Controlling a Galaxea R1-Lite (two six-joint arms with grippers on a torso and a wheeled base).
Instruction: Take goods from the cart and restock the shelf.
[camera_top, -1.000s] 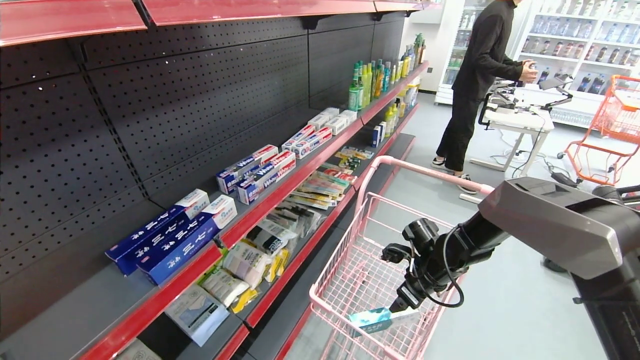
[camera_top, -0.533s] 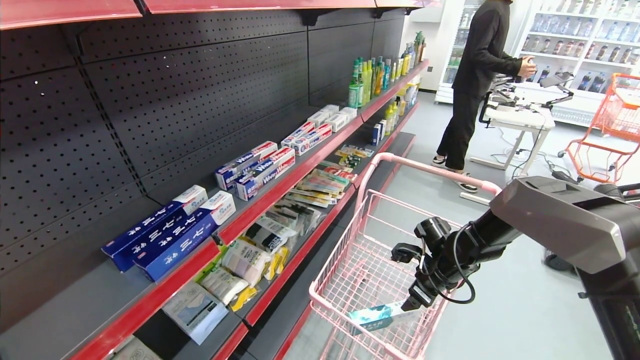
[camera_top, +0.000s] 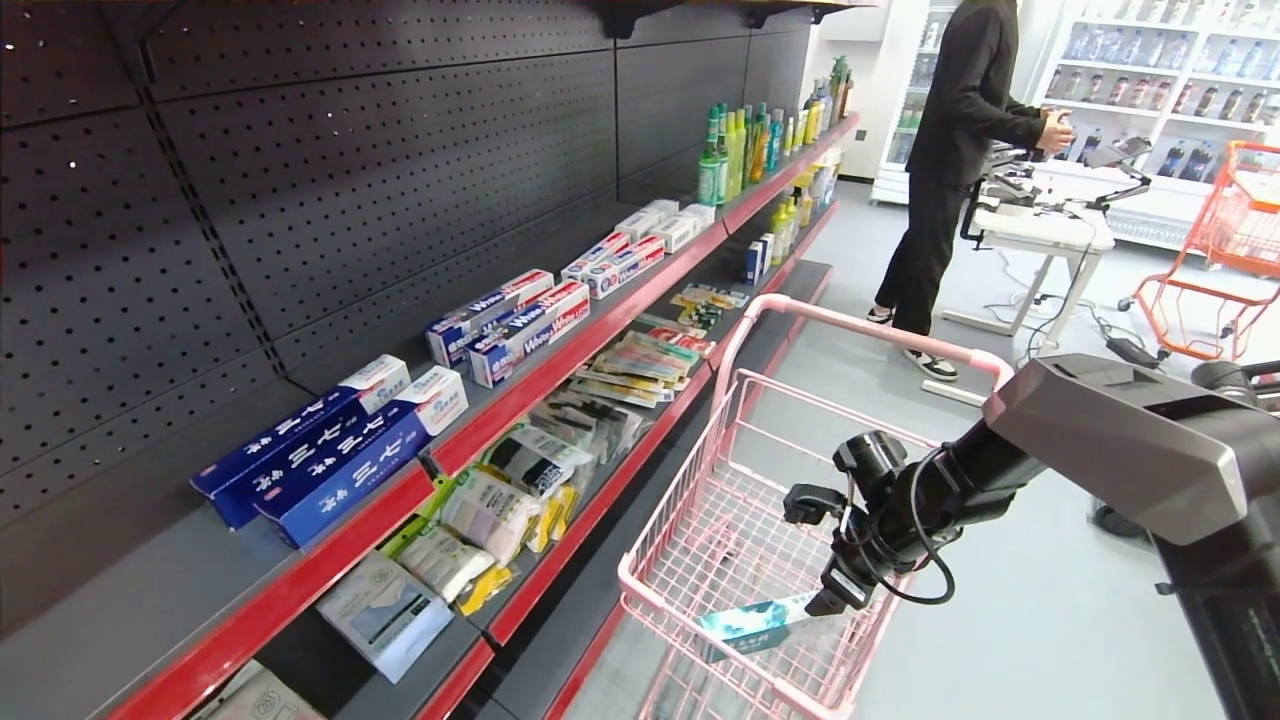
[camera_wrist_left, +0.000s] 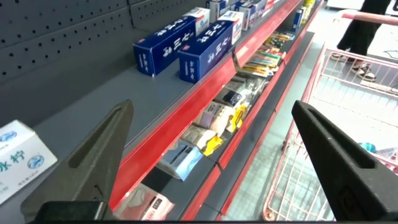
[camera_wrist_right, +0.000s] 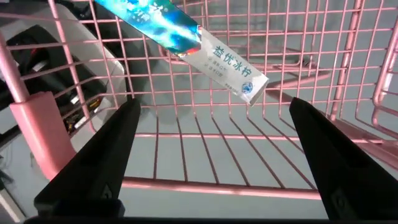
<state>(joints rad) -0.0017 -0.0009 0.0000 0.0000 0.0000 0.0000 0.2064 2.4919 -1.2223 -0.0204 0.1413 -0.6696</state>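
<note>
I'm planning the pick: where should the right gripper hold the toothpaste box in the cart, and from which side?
Probably pinch the toothpaste box across its narrow width near mid-length, coming down from above: it lies flat on the cart floor, and wire walls block side approaches. The right gripper hangs open.

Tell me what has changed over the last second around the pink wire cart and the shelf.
Mostly the head camera shifted, so the whole scene slid in the picture. The right gripper still hangs open over the pink wire cart, just above the teal and white toothpaste box lying in it. Nothing was grasped or let go. The blue toothpaste boxes on the red-edged shelf stayed put.
</note>
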